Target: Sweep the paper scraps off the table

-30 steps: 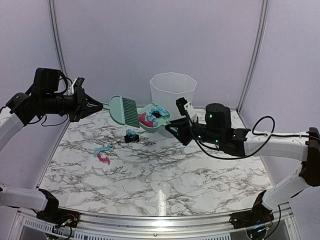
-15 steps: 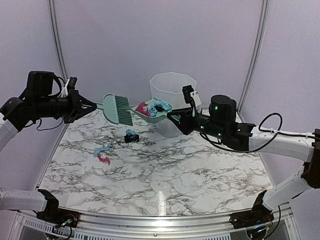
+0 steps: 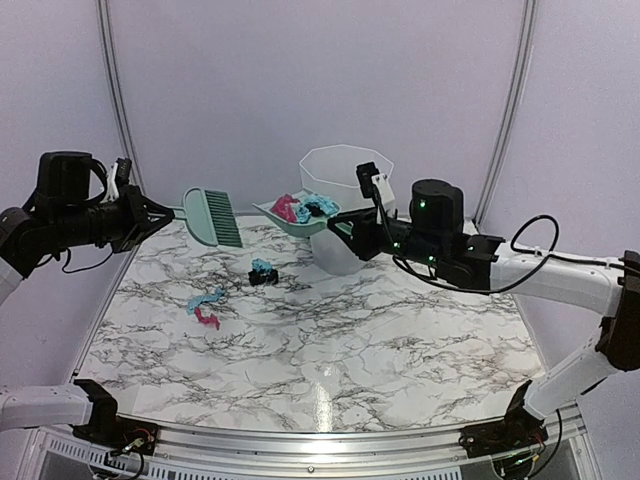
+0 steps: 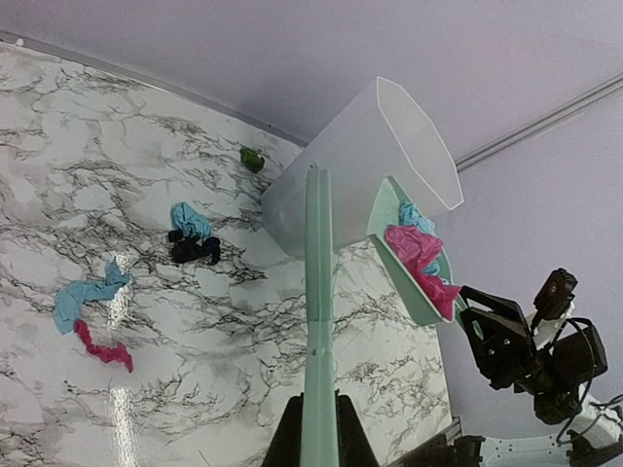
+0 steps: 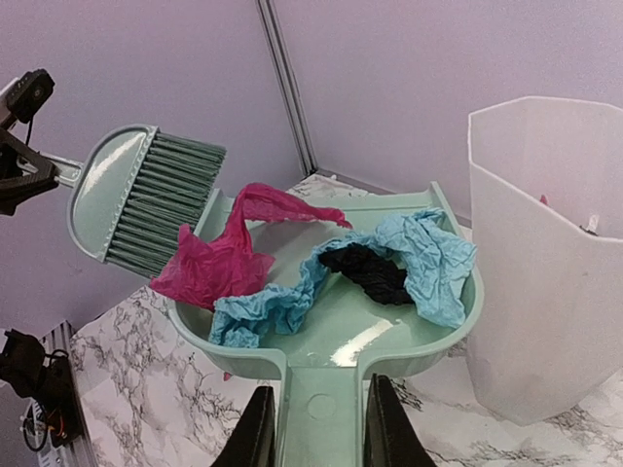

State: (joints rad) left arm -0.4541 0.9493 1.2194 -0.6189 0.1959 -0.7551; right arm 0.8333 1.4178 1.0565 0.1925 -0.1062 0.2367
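Left gripper (image 4: 316,430) clamped on bristled mint brush (image 3: 212,216), right gripper (image 5: 319,424) pinching glossy dustpan (image 5: 362,341) of crumpled scraps (image 5: 219,265), faceted translucent bin (image 5: 545,263), green speck (image 4: 252,159), perhaps paper

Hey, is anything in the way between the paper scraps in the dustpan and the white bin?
Nothing visible. The right claw holds the dustpan, paper scraps aboard, right beside the bin; the left claw holds the brush off on the far side.

no readable text, no labels, no brand marks, no numbers in any view
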